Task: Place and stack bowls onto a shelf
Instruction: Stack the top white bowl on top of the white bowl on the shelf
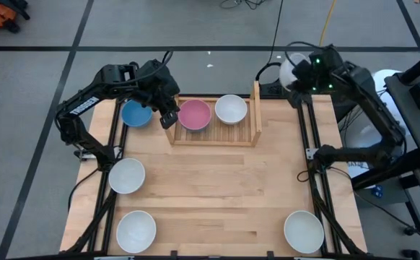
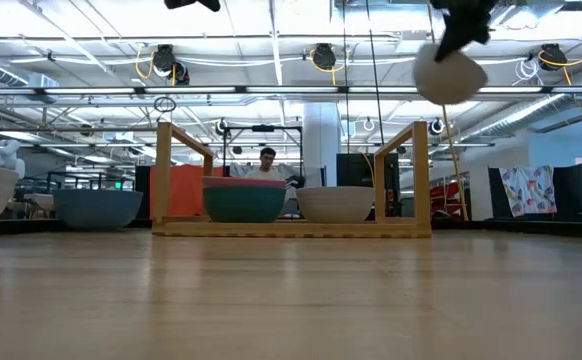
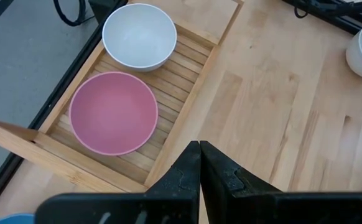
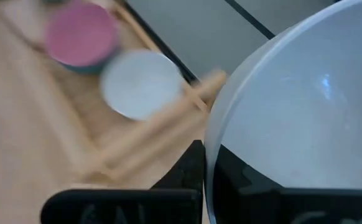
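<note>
From overhead I read the desk point(image 1: 217, 188) left to right. Three white bowls sit along the left and near side: one at the left edge point(image 1: 127, 175), one at the near-left corner point(image 1: 136, 231), and a third at the near-right corner point(image 1: 303, 231). The blue bowl point(image 1: 136, 113) rests on the desk just outside the shelf's left end.

My left gripper point(image 3: 199, 163) hangs over the shelf's left side panel, jaws pressed together with nothing between them. The blue bowl lies at its 9 o'clock, close by; the pink bowl point(image 1: 194, 115) sits at its 3 o'clock, just beside it on the shelf point(image 1: 213, 137). In the low view that pink bowl is nested on top of a teal bowl point(image 2: 244, 204).

Next along the slats, at the pink bowl's 3 o'clock, stands a white bowl point(image 1: 230, 108), not touching it as far as I can see.

Farther right, past the shelf's right panel, my right gripper point(image 4: 204, 171) is raised off the desk at the far-right corner, clamped on the rim of another white bowl point(image 4: 305, 106). That bowl hangs tilted in the air, well above the shelf in the low view.
</note>
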You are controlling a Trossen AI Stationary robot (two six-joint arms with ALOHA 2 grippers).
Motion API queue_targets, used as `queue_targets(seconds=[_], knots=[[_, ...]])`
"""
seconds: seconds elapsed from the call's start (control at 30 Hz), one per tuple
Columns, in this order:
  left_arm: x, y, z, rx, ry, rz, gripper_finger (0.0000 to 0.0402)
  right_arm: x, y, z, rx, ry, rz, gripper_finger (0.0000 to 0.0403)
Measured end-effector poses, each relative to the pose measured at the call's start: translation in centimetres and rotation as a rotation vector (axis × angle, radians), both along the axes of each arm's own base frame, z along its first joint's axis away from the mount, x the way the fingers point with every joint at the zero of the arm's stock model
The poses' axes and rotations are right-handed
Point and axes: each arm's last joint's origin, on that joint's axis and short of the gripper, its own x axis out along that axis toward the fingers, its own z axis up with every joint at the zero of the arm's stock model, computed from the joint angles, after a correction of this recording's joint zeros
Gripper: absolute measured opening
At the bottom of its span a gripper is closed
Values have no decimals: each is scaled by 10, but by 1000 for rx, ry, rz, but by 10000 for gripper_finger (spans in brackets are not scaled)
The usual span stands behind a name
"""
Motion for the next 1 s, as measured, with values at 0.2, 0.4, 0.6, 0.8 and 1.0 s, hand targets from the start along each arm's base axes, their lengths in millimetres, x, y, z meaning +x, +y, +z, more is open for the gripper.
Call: queue_targets(seconds=[0.2,0.4,0.6,0.8,1.0], knots=[[0,0,0,-11,-2,15,6,36,-8,10,10,-4,131,0],[0,0,0,-14,-3,19,6,81,-19,1,26,57,262,0],[0,0,0,-16,-3,23,6,128,-24,-5,25,95,376,0],[0,0,0,-17,-4,23,6,168,-27,-19,29,136,468,0],[0,0,0,-23,-5,32,6,193,-35,-51,112,224,483,0]])
